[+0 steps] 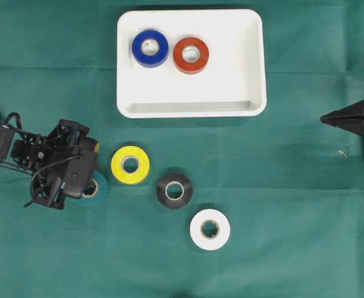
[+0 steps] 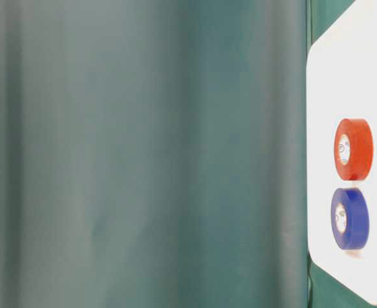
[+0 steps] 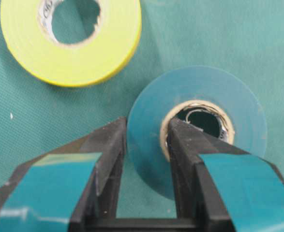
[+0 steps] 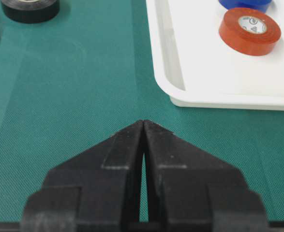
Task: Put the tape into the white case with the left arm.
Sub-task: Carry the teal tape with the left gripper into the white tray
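Left claw [image 3: 146, 140] pinched on the wall of a teal tape roll [image 3: 200, 92] on the green cloth [image 1: 281, 186].

One finger [image 3: 110, 145] presses the roll's outer face, the other sits inside its cardboard core, so the roll's wall is clamped between them; teal strips cover both fingers. A yellow roll [image 1: 130, 165] lies just beside it, then a black roll [image 1: 174, 190] and a white roll [image 1: 209, 229] further right. The white case [image 1: 231, 105] sits well apart at the top, holding a blue roll [image 1: 150, 48] and a red roll [image 1: 191, 54] side by side. Print inside the red roll's core is too small to read. The right claw [image 4: 144, 126] is pressed shut on nothing, clear of the case.
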Available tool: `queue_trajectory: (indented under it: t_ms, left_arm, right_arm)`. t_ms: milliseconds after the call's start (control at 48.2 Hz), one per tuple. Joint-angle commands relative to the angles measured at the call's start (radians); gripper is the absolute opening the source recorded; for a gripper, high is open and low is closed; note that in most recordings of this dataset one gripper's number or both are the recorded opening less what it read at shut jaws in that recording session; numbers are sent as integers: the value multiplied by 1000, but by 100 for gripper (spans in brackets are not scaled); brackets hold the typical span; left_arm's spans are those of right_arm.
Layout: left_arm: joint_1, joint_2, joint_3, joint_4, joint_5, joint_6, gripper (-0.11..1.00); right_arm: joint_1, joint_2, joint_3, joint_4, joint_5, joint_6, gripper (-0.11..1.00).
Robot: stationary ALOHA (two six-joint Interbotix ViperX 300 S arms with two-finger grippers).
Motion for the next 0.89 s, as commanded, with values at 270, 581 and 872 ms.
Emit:
queue_trajectory:
  t_ms: [270, 581, 872]
  left_arm:
    - [-3, -91, -121, -5, 189, -21, 23]
    - [-3, -179, -110, -3, 209, -21, 23]
    - [78, -150, -117, -2, 207, -17, 23]
  right_arm:
    - [0, 6, -11, -3, -11, 0, -9]
    - [-2, 6, -11, -3, -11, 0, -9]
    - [-2, 6, -11, -3, -11, 0, -9]
